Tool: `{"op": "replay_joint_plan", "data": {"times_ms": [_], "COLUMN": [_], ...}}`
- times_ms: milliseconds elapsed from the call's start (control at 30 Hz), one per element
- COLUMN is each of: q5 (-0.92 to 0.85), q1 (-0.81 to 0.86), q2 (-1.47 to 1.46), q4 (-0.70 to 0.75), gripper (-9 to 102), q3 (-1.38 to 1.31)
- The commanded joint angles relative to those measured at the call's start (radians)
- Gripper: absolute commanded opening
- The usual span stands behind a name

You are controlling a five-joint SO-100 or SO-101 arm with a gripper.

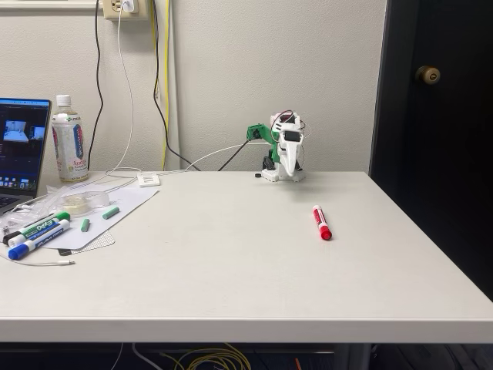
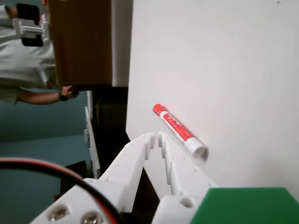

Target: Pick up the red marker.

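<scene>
The red marker [image 1: 321, 222] lies flat on the white table [image 1: 231, 270], right of centre, with its red cap toward the front edge. The arm is folded up at the back of the table, and its white gripper [image 1: 290, 171] points down at the tabletop well behind the marker. The wrist view lies on its side. There the red marker [image 2: 180, 130] rests on the table just beyond the gripper [image 2: 156, 136]. Its toothed white fingers [image 2: 140, 154] are closed together with nothing between them.
At the left edge are a laptop [image 1: 21, 146], a drink bottle [image 1: 69, 139], a green-capped marker [image 1: 44, 226], a blue-capped marker [image 1: 32, 243] and small bits on a sheet. Cables run down the wall behind. A person [image 2: 21, 60] stands off the table in the wrist view.
</scene>
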Motion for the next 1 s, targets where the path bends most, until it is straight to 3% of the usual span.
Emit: {"op": "replay_joint_plan", "data": {"times_ms": [0, 133, 300, 600, 967], "q5": [0.026, 0.041, 0.1, 0.302, 0.597], "q1": [-0.017, -0.031, -0.038, -0.052, -0.072], "q2": [-0.091, -0.307, -0.643, -0.957, -1.298], "q4": [-0.155, -0.279, -0.227, -0.373, -0.055], "gripper": [0, 0, 1, 3, 3], "q3": [-0.046, -0.149, -0.471, -0.641, -1.063]}}
